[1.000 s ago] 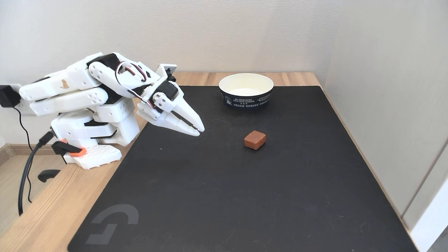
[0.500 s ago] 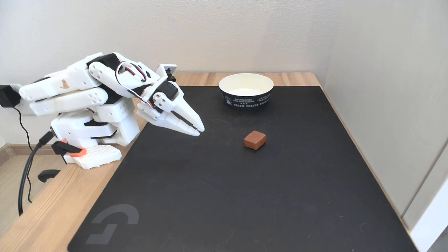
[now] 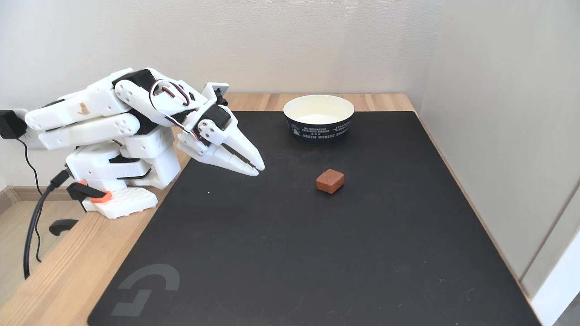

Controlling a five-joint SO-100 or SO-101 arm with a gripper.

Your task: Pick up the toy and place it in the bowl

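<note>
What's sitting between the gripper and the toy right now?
Nothing: the fixed view shows bare black mat between the gripper and the toy.

Fixed cam, high front, angled down

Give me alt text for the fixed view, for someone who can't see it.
A small reddish-brown toy block sits on a black mat, apart from a folded white robot arm whose shut pincer hovers to its left. Behind the block stands a navy paper bowl with a cream inside.
</note>
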